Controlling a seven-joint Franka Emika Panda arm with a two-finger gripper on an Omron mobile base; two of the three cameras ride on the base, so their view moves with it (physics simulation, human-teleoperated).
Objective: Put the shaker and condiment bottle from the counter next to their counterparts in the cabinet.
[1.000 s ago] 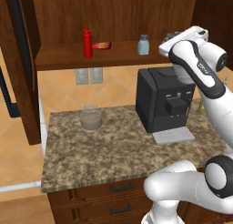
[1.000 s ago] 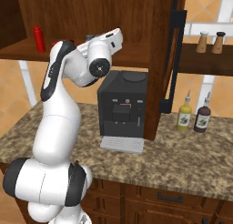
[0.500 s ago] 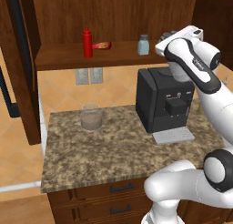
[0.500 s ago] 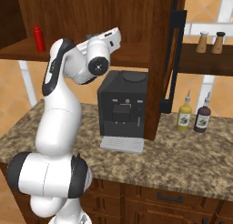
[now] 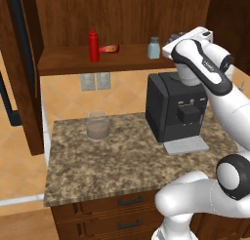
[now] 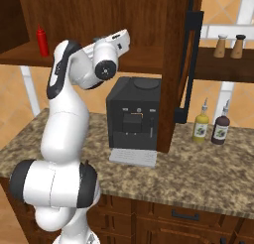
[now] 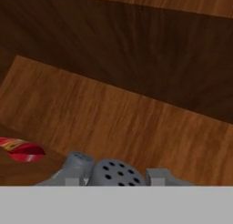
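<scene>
The white arm's two-finger gripper (image 7: 116, 176) is hanging over the wide wooden shelf of the dark brown wall cabinet (image 5: 63, 63), its fingers closing on a small pale blue-grey shaker with a perforated grey cap (image 7: 113, 172). Its twin shaker (image 5: 154, 48) is standing just beside it. The squat red condiment bottle (image 5: 108, 49) is lying tipped beside the tall red squeeze bottle (image 5: 93, 45). A glass jar (image 5: 97, 125) is sitting on the speckled granite counter (image 5: 122, 161)

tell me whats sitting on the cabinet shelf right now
On the cabinet shelf: a tall red squeeze bottle, the squat condiment bottle lying beside it, and a blue-grey shaker. The arm covers the shelf's right end.
</scene>
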